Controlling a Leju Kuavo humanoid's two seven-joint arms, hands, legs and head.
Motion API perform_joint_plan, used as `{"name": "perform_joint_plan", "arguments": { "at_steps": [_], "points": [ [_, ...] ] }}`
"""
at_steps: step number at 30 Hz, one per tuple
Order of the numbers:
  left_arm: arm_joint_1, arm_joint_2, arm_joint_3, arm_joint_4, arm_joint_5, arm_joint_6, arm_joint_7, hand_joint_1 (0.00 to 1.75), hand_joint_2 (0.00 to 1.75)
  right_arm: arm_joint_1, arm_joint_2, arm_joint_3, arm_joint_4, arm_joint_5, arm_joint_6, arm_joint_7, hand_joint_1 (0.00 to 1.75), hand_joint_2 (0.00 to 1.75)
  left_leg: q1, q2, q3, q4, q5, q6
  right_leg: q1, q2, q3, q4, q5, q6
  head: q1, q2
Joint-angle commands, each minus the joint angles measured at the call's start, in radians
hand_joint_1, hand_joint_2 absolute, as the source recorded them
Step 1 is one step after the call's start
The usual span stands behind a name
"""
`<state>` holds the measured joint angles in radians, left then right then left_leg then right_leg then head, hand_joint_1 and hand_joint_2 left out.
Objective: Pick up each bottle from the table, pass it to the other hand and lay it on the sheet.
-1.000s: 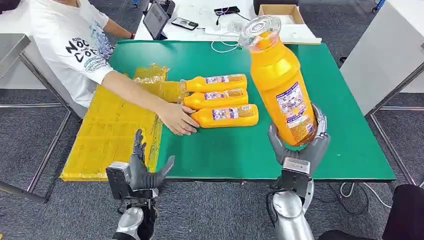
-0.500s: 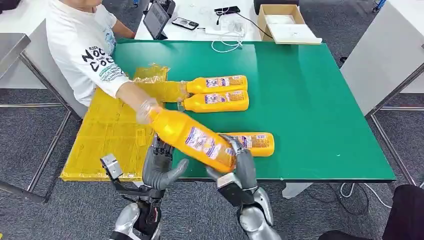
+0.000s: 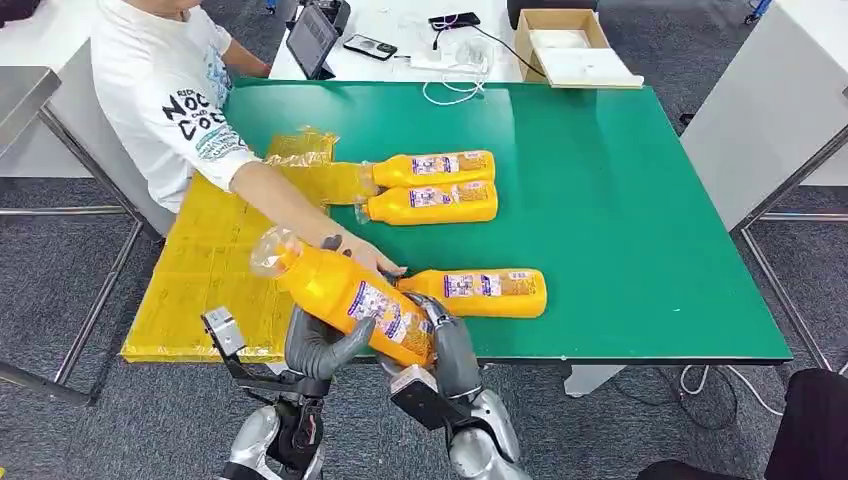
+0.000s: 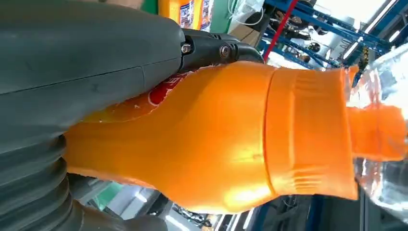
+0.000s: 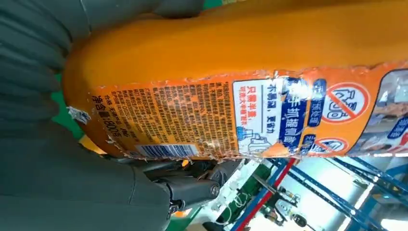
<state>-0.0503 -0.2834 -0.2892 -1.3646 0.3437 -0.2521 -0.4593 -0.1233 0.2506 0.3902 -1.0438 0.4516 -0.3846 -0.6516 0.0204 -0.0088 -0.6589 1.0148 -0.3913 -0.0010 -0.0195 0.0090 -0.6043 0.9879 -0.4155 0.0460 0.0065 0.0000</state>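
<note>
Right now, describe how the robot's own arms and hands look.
Both arms are silver metal with rounded joint shells. The left robot hand and right robot hand are dark grey with thick thumbs and darker fingers. Each wrist carries a boxy black camera block; close up, ribbed grey covers show.

A green-topped table in a grey-floored workroom

We look down on a green table (image 3: 620, 200) with a metal frame, standing on grey carpet (image 3: 60, 260). Behind it we see a white desk (image 3: 400, 30) carrying a tablet (image 3: 312, 40), a phone (image 3: 369, 47), white cables (image 3: 450, 90) and 1 open cardboard box (image 3: 570, 40). A person in a white printed T-shirt (image 3: 160, 90) sits at the table's far left corner.
</note>
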Motion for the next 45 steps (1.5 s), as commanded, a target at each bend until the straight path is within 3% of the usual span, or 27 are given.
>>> {"name": "perform_joint_plan", "arguments": {
  "at_steps": [1, 8, 9, 11, 12, 28, 29, 30, 31, 32, 36, 45],
  "points": [
    [-0.036, 0.022, -0.046, 0.071, -0.006, -0.009, 0.016, 0.0, 1.75, -0.062, 0.001, 0.071, 0.144, 0.035, -0.001, 0.017, 1.75, 1.75, 0.0, 0.001, 0.005, -0.001, -0.001, 0.001, 0.001, 0.0, 0.005, -0.001, -0.001, -0.002, 0.0, 0.0],
    [-0.051, 0.026, -0.057, 0.095, -0.076, 0.046, 0.014, 0.0, 1.75, -0.07, 0.008, 0.102, 0.155, 0.06, -0.018, 0.032, 1.75, 1.75, 0.0, 0.001, 0.006, -0.001, -0.002, 0.001, 0.001, -0.001, 0.006, -0.001, -0.002, -0.003, 0.001, 0.0],
    [-0.053, 0.026, -0.059, 0.099, -0.084, 0.052, 0.015, 0.09, 1.75, -0.072, 0.009, 0.105, 0.158, 0.06, -0.017, 0.033, 1.75, 1.75, 0.0, 0.001, 0.008, -0.001, -0.003, 0.001, 0.001, -0.002, 0.009, -0.001, -0.003, -0.003, 0.0, 0.0],
    [-0.063, 0.034, -0.067, 0.114, -0.154, 0.096, -0.005, 1.54, 1.75, -0.075, 0.013, 0.112, 0.167, 0.054, -0.018, 0.033, 1.75, 1.75, 0.0, 0.0, 0.006, -0.001, -0.002, 0.001, 0.001, -0.002, 0.006, -0.001, -0.002, -0.003, 0.0, 0.0],
    [-0.065, 0.035, -0.067, 0.121, -0.161, 0.098, -0.003, 1.75, 1.75, -0.074, 0.014, 0.116, 0.169, 0.054, -0.016, 0.032, 1.75, 1.75, 0.0, 0.0, 0.003, -0.001, 0.0, 0.001, 0.001, -0.002, 0.003, -0.001, -0.001, -0.002, 0.0, 0.0],
    [-0.054, 0.002, -0.024, 0.096, -0.093, 0.07, -0.02, 1.75, 1.75, -0.091, 0.017, 0.141, 0.231, 0.033, 0.031, 0.054, 1.75, 1.75, 0.0, 0.0, 0.005, 0.0, -0.001, 0.001, 0.001, -0.002, 0.005, -0.001, -0.002, -0.002, 0.0, 0.0],
    [-0.053, 0.001, -0.023, 0.094, -0.089, 0.068, -0.018, 1.75, 1.75, -0.09, 0.017, 0.14, 0.234, 0.032, 0.03, 0.052, 1.68, 1.75, 0.0, 0.0, 0.004, -0.001, -0.001, 0.001, 0.001, -0.001, 0.004, -0.001, -0.001, -0.002, 0.0, 0.0],
    [-0.052, 0.001, -0.023, 0.092, -0.085, 0.067, -0.017, 1.75, 1.75, -0.09, 0.018, 0.139, 0.236, 0.031, 0.029, 0.052, 1.47, 1.75, 0.0, 0.0, 0.003, 0.0, -0.001, 0.001, 0.001, -0.001, 0.003, -0.001, -0.001, -0.002, 0.0, 0.0],
    [-0.051, 0.001, -0.023, 0.091, -0.084, 0.067, -0.016, 1.75, 1.75, -0.09, 0.018, 0.137, 0.235, 0.03, 0.026, 0.051, 0.0, 1.75, 0.0, 0.0, 0.005, -0.001, -0.002, 0.001, 0.001, -0.002, 0.005, -0.001, -0.002, -0.002, 0.0, 0.0],
    [-0.047, 0.0, -0.02, 0.091, -0.079, 0.068, -0.014, 1.75, 1.75, -0.087, 0.024, 0.124, 0.228, 0.022, 0.01, 0.055, 0.0, 0.0, 0.0, -0.001, 0.003, 0.0, -0.001, 0.001, 0.001, -0.002, 0.003, -0.001, -0.001, -0.002, 0.0, 0.0],
    [-0.052, -0.001, 0.002, 0.095, -0.1, 0.122, -0.028, 1.75, 1.75, -0.08, 0.01, 0.122, 0.177, 0.017, 0.021, 0.066, 0.0, 0.0, 0.0, -0.001, 0.002, 0.0, -0.001, 0.001, 0.0, -0.002, 0.003, -0.001, -0.001, -0.002, 0.001, 0.0],
    [-0.216, 0.023, 0.149, 0.169, -0.336, 0.484, -0.164, 1.75, 1.75, -0.041, -0.013, 0.11, -0.058, -0.03, 0.023, 0.052, 0.0, 0.0, 0.0, -0.001, 0.001, 0.0, 0.001, 0.0, 0.0, -0.002, 0.001, 0.0, 0.0, -0.002, 0.0, 0.0]
  ]
}}
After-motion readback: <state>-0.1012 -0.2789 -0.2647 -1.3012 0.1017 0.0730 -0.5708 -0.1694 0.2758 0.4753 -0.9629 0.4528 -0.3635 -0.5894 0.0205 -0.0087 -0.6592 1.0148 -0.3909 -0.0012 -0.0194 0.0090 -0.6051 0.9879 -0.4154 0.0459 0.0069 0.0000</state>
